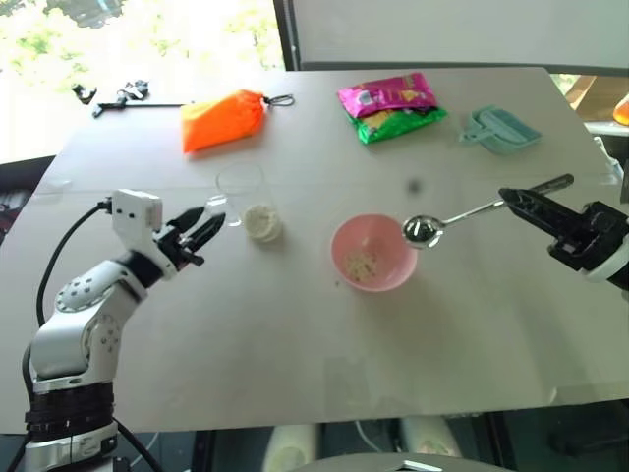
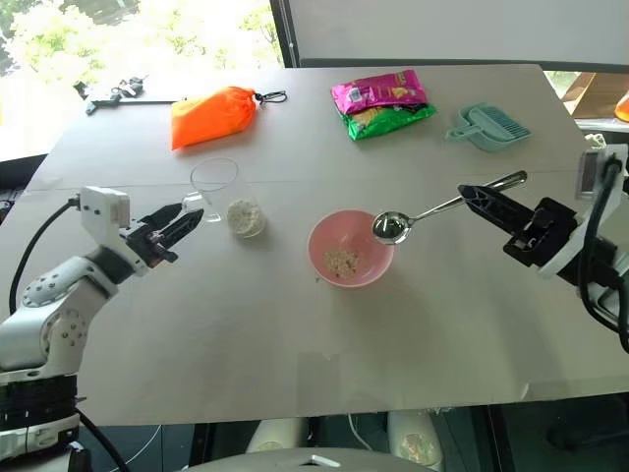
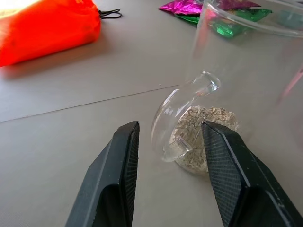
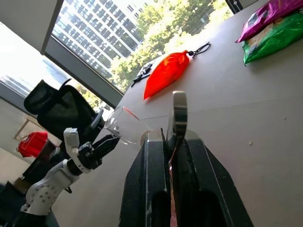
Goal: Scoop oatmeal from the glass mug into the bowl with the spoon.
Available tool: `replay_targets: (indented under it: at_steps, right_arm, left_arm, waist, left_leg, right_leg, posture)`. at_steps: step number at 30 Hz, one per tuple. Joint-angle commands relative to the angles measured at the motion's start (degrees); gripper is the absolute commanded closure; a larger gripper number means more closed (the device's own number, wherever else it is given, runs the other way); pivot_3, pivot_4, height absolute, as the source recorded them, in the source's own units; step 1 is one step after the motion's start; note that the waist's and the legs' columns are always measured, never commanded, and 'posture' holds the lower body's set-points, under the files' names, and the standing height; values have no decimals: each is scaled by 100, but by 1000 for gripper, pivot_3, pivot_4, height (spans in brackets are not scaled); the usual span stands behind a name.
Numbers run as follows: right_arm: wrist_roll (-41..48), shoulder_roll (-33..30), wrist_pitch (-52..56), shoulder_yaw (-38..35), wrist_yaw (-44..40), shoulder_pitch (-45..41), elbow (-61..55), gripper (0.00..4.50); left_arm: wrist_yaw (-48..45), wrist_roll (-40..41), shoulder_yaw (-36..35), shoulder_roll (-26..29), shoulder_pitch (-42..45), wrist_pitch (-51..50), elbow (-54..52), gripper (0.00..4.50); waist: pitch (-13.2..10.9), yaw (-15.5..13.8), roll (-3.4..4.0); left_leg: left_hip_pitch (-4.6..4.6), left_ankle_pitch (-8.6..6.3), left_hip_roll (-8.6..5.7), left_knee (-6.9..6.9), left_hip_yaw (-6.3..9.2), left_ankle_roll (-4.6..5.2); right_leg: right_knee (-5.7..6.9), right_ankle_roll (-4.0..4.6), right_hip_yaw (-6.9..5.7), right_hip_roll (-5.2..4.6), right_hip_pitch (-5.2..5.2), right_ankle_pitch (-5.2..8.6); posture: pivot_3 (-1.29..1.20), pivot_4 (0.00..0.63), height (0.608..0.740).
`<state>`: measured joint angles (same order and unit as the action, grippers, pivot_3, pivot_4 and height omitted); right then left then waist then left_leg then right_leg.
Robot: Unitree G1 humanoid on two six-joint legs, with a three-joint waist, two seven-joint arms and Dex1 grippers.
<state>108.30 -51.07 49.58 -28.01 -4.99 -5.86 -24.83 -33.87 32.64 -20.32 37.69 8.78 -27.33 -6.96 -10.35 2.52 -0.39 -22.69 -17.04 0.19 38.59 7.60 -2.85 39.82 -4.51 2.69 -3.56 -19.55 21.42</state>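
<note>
Left hand [image 3: 168,142] parted around the handle of the mug [image 1: 246,202], slick, breakable glass best pinched there, while the right hand [image 2: 472,200] clamps the stiff spoon [image 2: 418,217] over the bowl [image 2: 351,248] mid-counter.

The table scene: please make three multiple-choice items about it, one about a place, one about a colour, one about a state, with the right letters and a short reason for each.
1. Where is the spoon's bowl end?
A. inside the glass mug
B. by the pink bowl's rim
C. flat on the table beside the orange pouch

2. What colour is the dustpan?
A. teal
B. red
C. black

3. How is the left gripper?
A. shut on the spoon
B. shut on nothing
C. open, fingers either side of the glass mug's handle

Answers: 1 B, it sits by the bowl's rim, held by the right gripper. 2 A, it is pale teal. 3 C, the handle sits in the gap.
</note>
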Motion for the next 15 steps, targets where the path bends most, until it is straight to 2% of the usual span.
replay_targets:
  at_steps: [1, 15]
  right_arm:
    - [136, -121, -164, -284, -10, 9, -242, 4500]
    - [55, -165, -229, -138, -51, -64, -223, 4500]
  left_arm:
    - [396, -204, -10, -225, 58, 139, -275, 2365]
    - [1062, -654, 277, -908, 433, 312, -299, 2365]
  waist:
    - [0, -6, 0]
    - [1, -15, -2]
  left_leg:
    - [-1, 0, 0, 2, 0, 0]
    - [-4, 0, -2, 14, 2, 0]
  right_leg:
    - [0, 0, 0, 0, 0, 0]
    - [5, 0, -3, 0, 3, 0]
  posture:
    - [0, 150, 740]
    - [0, 150, 740]
